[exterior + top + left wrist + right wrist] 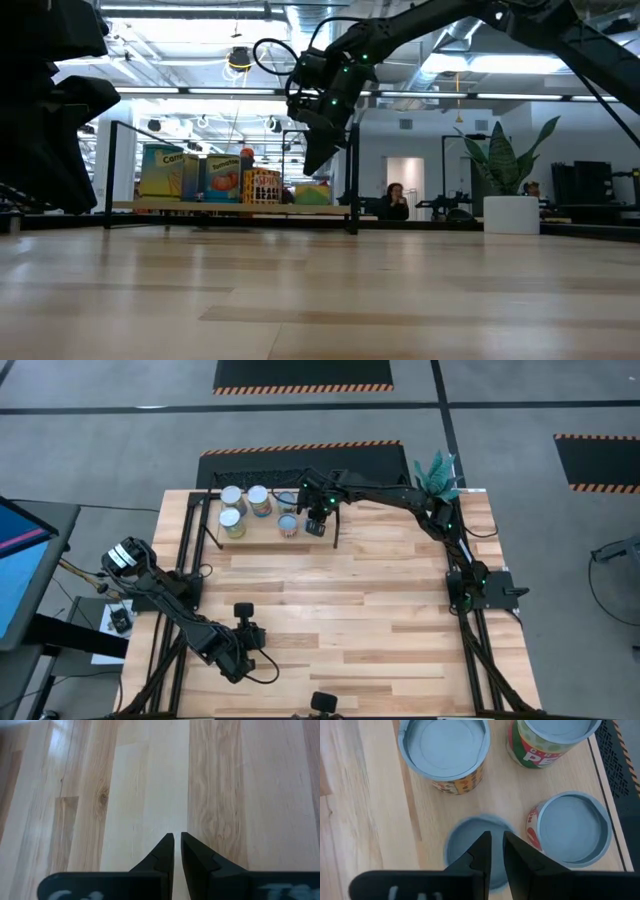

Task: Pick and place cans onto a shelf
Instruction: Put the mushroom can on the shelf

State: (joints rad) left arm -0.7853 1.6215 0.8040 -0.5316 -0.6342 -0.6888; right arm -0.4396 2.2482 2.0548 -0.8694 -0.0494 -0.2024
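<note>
Hovering over the shelf [262, 532], the right gripper [316, 520] hangs just above one of the cans [470, 845], fingers nearly together and gripping nothing. The left gripper [177, 851] rests over the bare tabletop [350, 620], fingers almost closed, empty.

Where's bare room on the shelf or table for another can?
Light-wood black-railed shelf: crowded at its left end, silver-topped tins clustered. One bare gap between the front tins; the right end holds tins too, and the right gripper hangs over it. Widest free patch: plank tabletop between shelf and left gripper.
</note>
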